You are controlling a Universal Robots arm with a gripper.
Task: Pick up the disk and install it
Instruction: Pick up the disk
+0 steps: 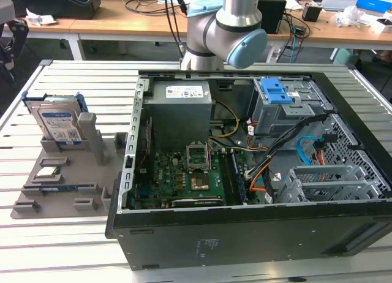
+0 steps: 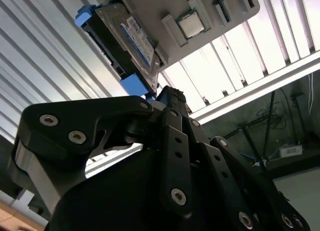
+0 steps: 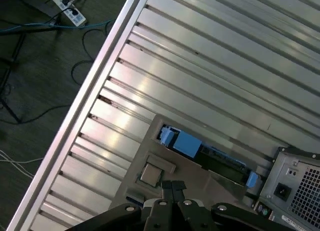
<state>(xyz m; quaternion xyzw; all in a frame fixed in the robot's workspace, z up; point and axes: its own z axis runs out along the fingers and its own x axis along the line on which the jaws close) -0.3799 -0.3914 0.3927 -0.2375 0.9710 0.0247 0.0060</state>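
Exterior view: an open PC case (image 1: 245, 173) takes the middle of a slatted table (image 1: 73, 246), and the arm (image 1: 223, 26) rises behind it at top centre. A grey tray (image 1: 73, 173) lies just beside the case wall at the exterior view's left. The disk (image 1: 58, 120) stands on edge in a slot at the upper left of the frame, label facing the camera. A chip (image 1: 49, 171) lies flat on the tray, lower in the frame. Inside the case, a cage with a blue latch (image 1: 278, 93) sits at upper right, with cables crossing below it.

In both wrist views the gripper (image 3: 173, 187) (image 2: 170, 96) has its fingertips together with nothing between them — it hangs over the tray (image 3: 210, 186), apart from the disk and touching nothing.

The first wrist view looks down on the disk's (image 3: 186, 143) top edge and blue carrier ends, with the chip (image 3: 151, 173) nearby and a power strip (image 3: 67, 8) on the floor. The second wrist view gives the disk's (image 2: 125, 38) label face and the chip (image 2: 191, 24).
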